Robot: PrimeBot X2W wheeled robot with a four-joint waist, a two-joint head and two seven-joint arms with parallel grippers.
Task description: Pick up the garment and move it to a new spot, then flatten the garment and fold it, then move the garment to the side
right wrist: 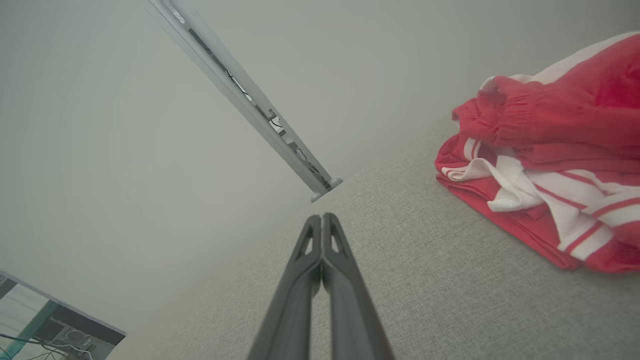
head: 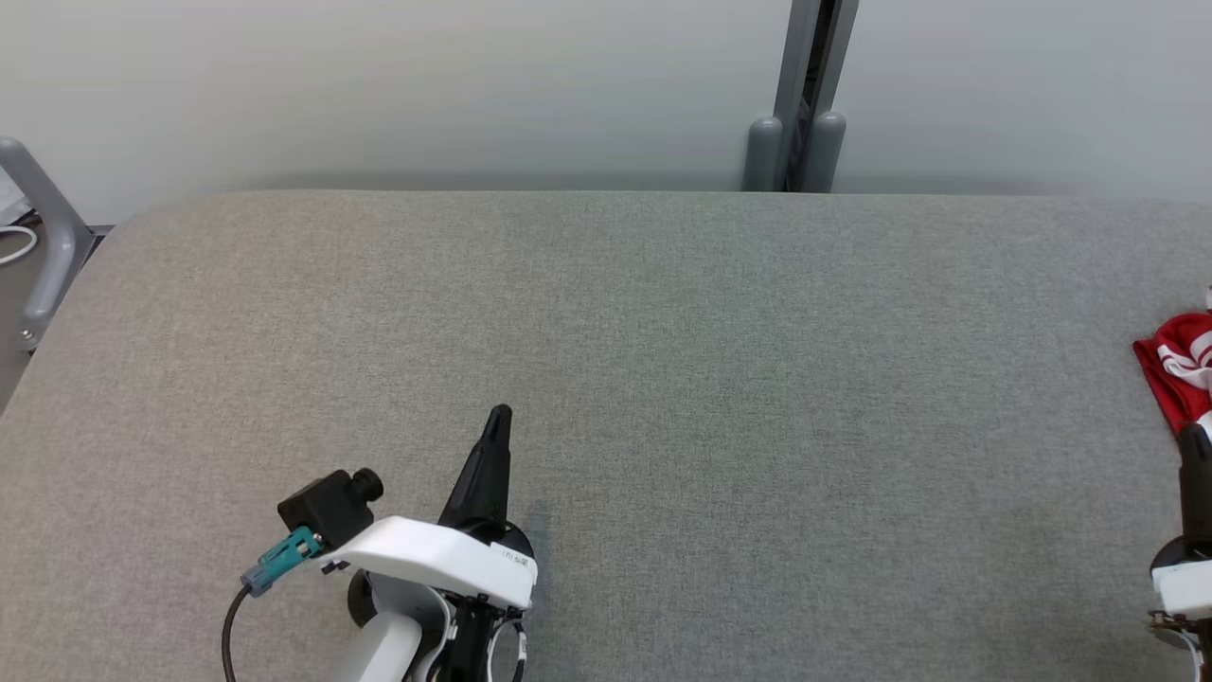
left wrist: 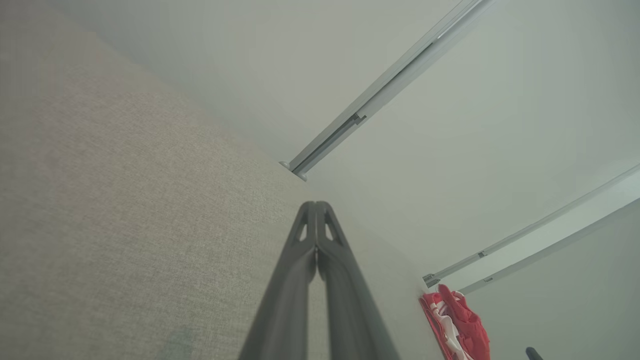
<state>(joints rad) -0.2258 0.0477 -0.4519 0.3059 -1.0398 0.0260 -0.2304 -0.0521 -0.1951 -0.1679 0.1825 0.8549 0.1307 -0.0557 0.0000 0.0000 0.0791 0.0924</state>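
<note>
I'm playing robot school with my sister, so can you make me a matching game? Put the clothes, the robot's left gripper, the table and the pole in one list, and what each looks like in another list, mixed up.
Things
1. garment
2. left gripper
3. table
4. pole

Looks
A. wide grey cloth top
B. red with white stripes
C. dark fingers shut together
D. grey, standing up behind the far edge

Pairs: 1-B, 2-C, 3-A, 4-D.

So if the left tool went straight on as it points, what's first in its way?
The way looks free: the left tool points across bare table toward the wall, depth unclear.
</note>
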